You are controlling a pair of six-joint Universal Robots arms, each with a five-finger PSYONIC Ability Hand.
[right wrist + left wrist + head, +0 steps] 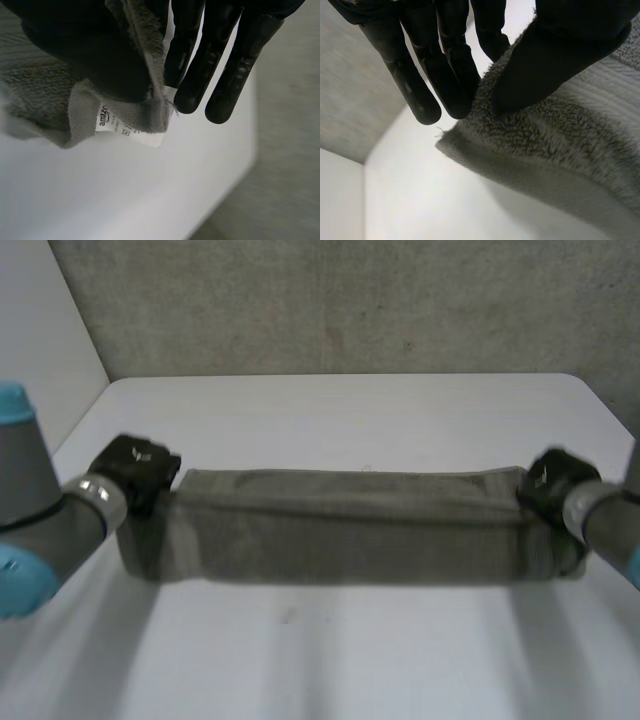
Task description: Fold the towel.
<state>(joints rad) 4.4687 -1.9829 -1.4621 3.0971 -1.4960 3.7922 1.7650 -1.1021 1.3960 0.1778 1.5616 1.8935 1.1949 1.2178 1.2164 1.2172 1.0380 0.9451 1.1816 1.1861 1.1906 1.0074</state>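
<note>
Towel [350, 525] stretched lengthwise as a long folded band across mid-table [350, 410], one hand at each short end.

Left hand [135, 470] at the band's left end, arm coming in low from the near side. Wrist view: thumb [560, 45] pressed onto the towel [560, 135] edge, pinching it against straight, close-set fingers [420, 95].

Right hand [550, 480] at the right end. Thumb [85, 45] clamps the corner [40, 95] against straight fingers [225, 75]; a white label [125, 127] hangs at that corner.

Bare table ahead of and behind the band. Grey wall [350, 300] along the far edge.
</note>
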